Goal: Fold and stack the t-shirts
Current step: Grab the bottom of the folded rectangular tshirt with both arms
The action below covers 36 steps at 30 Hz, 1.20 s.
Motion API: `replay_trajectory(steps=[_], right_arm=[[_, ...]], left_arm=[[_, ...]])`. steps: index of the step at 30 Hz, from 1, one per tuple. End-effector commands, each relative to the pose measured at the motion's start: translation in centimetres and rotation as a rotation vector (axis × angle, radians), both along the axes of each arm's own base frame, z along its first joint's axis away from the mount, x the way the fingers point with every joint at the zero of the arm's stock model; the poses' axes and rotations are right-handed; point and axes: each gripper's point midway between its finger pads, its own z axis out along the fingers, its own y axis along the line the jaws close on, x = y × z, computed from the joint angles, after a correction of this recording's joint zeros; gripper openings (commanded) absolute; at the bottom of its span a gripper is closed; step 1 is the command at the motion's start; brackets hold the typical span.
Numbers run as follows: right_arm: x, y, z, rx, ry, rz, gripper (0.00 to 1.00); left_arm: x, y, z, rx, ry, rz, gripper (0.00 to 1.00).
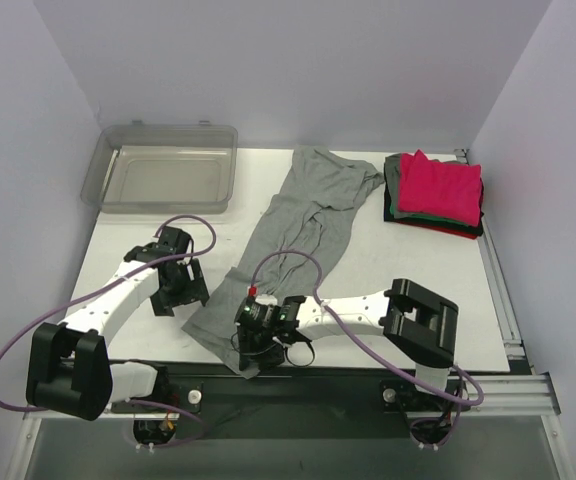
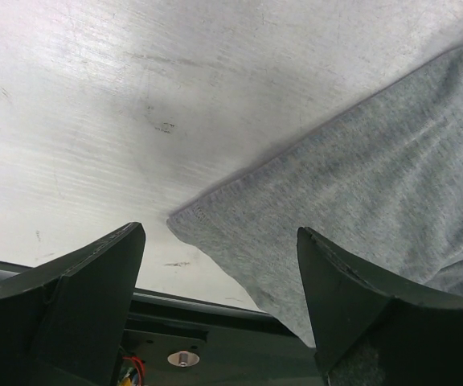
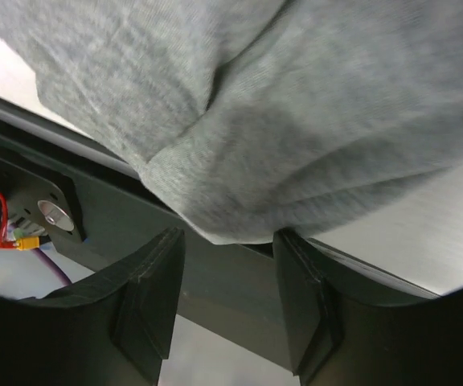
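White scuffed desk (image 1: 448, 300), pale lilac walls (image 1: 268, 60) on three sides. Heather-grey tee (image 1: 303, 225) lies rumpled diagonally across the desk's middle. Folded stack (image 1: 438, 190), pink-red on top, sits just right of the tee's far end; clear bin (image 1: 163, 170) well left of it. Left tool (image 2: 221, 233) spread wide by the tee's near hem corner, not touching. Right tool (image 3: 230, 241) spread at the tee's near hem, pinching nothing.

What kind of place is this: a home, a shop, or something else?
Probably a robot test cell: a table boxed in by plain panels, a left arm and a right arm mounted at its near edge, and a grey t-shirt laid out.
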Motion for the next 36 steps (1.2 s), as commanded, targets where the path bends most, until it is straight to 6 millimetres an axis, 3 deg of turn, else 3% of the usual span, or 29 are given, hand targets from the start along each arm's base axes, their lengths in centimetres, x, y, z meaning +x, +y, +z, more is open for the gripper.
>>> replay_trajectory(steps=[1, 12, 20, 23, 26, 27, 30, 34, 36], right_arm=[[0.3, 1.2, -0.7, 0.015, -0.034, -0.085, 0.49], [-2.0, -0.2, -2.7, -0.091, -0.032, -0.132, 0.51], [-2.1, -0.9, -4.4, -0.165, -0.062, -0.153, 0.49], [-1.3, -0.8, -4.6, -0.173, -0.115, -0.16, 0.39], [-1.3, -1.0, -4.7, -0.182, -0.119, -0.158, 0.24], [-1.2, -1.0, -4.6, -0.181, -0.122, -0.16, 0.13], [-1.2, -1.4, -4.0, -0.183, -0.125, -0.156, 0.0], [-0.5, -2.6, -2.0, -0.187, -0.14, -0.16, 0.0], [0.1, -4.2, -0.6, -0.199, -0.148, -0.172, 0.0]], left_arm=[[0.3, 0.0, 0.3, -0.003, -0.021, -0.012, 0.88], [0.3, -0.4, 0.4, -0.023, -0.022, -0.028, 0.88], [0.4, -0.6, 0.5, -0.033, -0.035, -0.034, 0.87], [0.4, -0.6, 0.5, -0.035, -0.034, -0.034, 0.87], [0.4, -0.6, 0.5, -0.036, -0.035, -0.038, 0.88], [0.4, -0.6, 0.6, -0.035, -0.037, -0.038, 0.88], [0.4, -0.6, 0.7, -0.03, -0.041, -0.039, 0.87], [0.3, -0.9, 0.9, -0.013, -0.051, -0.057, 0.87], [0.0, -1.4, 1.2, 0.002, -0.057, -0.079, 0.85]])
